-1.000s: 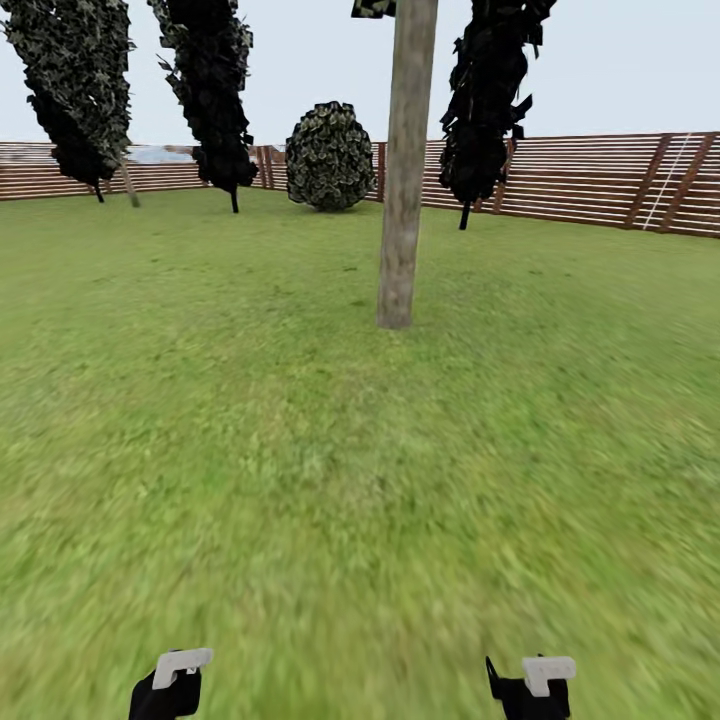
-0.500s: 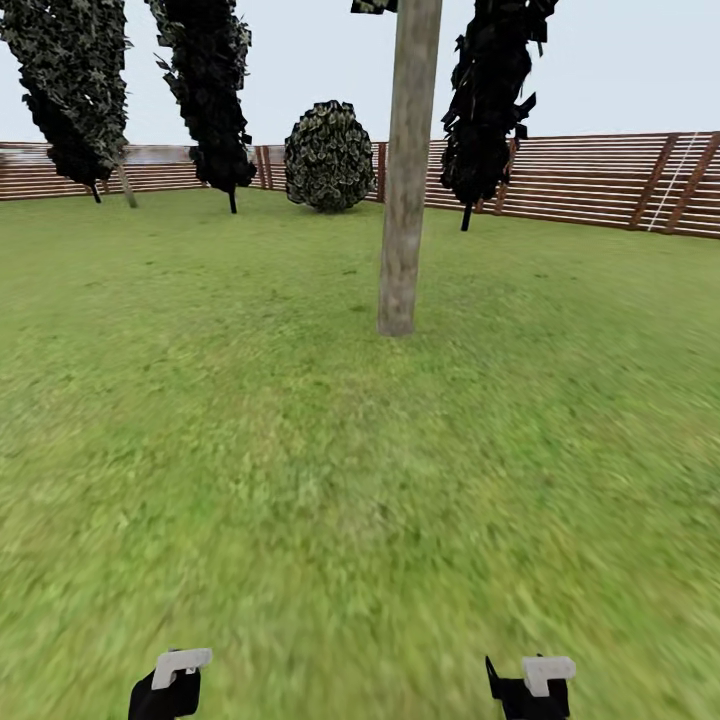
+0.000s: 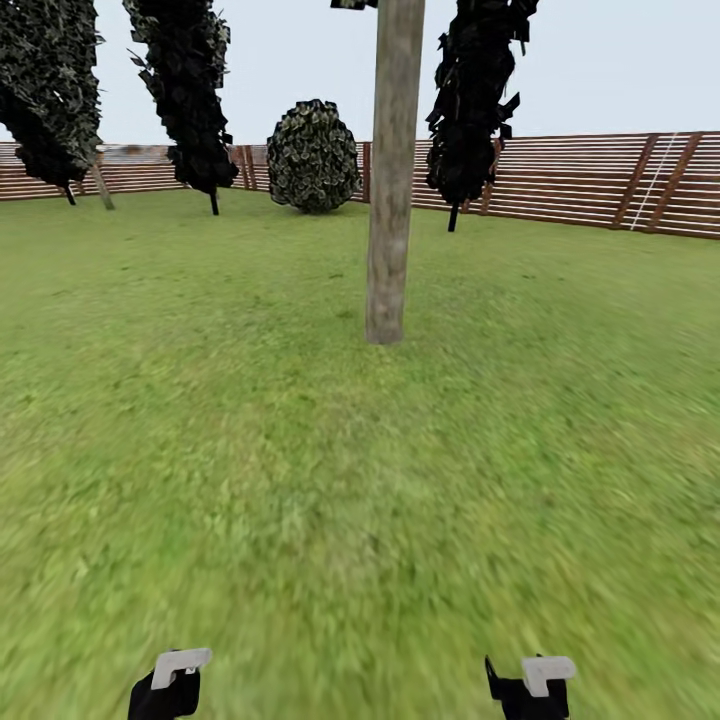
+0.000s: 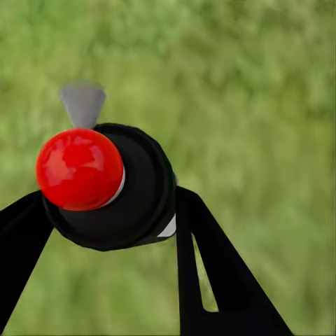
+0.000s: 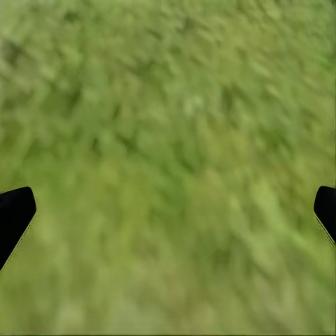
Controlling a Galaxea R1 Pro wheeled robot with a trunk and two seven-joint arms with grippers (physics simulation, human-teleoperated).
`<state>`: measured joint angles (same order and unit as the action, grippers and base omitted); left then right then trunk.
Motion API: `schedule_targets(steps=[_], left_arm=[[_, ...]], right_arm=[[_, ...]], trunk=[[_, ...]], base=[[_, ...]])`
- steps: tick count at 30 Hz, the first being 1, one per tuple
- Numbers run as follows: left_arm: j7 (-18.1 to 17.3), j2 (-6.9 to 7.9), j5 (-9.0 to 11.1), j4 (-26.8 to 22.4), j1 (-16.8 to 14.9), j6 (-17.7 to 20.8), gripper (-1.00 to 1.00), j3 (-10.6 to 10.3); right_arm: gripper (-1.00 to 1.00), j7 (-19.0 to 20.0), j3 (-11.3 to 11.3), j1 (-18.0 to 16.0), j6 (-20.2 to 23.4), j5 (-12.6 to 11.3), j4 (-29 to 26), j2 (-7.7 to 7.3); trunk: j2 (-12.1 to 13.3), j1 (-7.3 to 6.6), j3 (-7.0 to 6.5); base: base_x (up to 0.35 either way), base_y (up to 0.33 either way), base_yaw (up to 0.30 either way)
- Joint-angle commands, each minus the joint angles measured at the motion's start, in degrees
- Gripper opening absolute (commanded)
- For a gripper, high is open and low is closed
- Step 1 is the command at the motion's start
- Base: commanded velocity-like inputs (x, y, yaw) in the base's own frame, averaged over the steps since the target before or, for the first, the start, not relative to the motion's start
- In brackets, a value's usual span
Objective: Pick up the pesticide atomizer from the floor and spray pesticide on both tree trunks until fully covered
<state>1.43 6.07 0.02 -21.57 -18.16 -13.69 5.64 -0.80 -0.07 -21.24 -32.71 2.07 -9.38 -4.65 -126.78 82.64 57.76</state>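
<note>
My left tool (image 4: 105, 231) is clamped on the pesticide atomizer (image 4: 115, 185), its two black fingers (image 4: 210, 273) pressing the round dark body from either side; the atomizer's glossy red cap (image 4: 79, 168) faces the wrist camera, a small grey nozzle (image 4: 82, 101) juts past it, and a sliver of white shows at the body's edge. My right tool (image 5: 168, 213) is spread wide with nothing in it, only the tips of its fingers (image 5: 14, 213) showing at the two sides of its wrist view, over blurry green floor (image 5: 168, 140). From my head I see both tools low at the picture's foot, the left (image 3: 168, 685) and the right (image 3: 528, 685), well apart from each other, above the grass (image 3: 300, 480). Straight ahead, well away across the lawn, stands a tree trunk (image 3: 390, 180), thick, upright and mottled grey-brown. Behind it are dark narrow trees (image 3: 185, 90), a round bush (image 3: 312, 155) and the brown slatted fence (image 3: 600, 180)
</note>
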Motion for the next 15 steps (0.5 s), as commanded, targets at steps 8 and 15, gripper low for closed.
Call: schedule_targets(steps=[8,15], left_arm=[[0.1,-0.01,0.0,0.0,0.0,-0.2,-1.0,0.1],[0.1,-0.01,0.0,0.0,0.0,-0.2,-1.0,0.1]], right_arm=[[1.0,-0.1,0.0,0.0,-0.2,0.2,0.1,-0.01],[1.0,-0.1,0.0,0.0,-0.2,0.2,0.1,-0.01]], trunk=[[0.0,0.02,0.05],[0.0,0.02,0.05]], base=[[0.335,0.0,0.0],[0.335,0.0,0.0]])
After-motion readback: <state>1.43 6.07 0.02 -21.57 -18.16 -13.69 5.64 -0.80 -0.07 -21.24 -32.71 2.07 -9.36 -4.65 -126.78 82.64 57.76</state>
